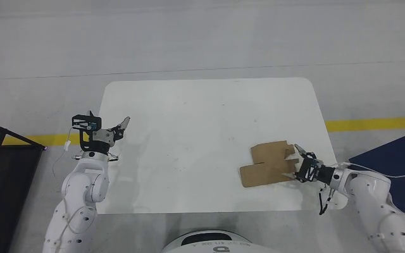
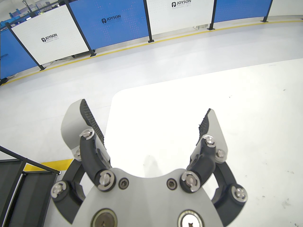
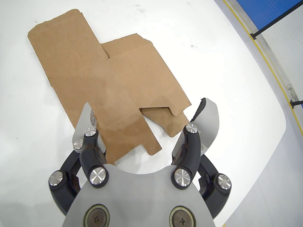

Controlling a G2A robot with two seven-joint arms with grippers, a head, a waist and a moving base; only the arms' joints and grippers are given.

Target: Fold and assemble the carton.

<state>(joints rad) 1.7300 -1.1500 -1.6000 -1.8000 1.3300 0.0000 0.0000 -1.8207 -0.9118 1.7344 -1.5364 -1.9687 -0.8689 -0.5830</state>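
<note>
1. Carton (image 1: 269,166) (image 3: 94,76) lies flat and unfolded on the table (image 1: 202,114), near its right front corner.
2. Right gripper (image 1: 297,163) (image 3: 145,107) is spread wide, straddling the carton's near flaps and clamping nothing.
3. Left gripper (image 1: 115,121) (image 2: 146,107) is wide open and empty at the table's left edge, well apart from the carton.

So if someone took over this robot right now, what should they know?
Left gripper: open, empty, over the table's left edge, far from the carton.
Right gripper: open, at the carton's end flaps, nothing clamped.
The carton lies flat by the table's right edge, on the robot's side.
Done: nothing folded.
Left: grip it, fold the panels, assemble.
</note>
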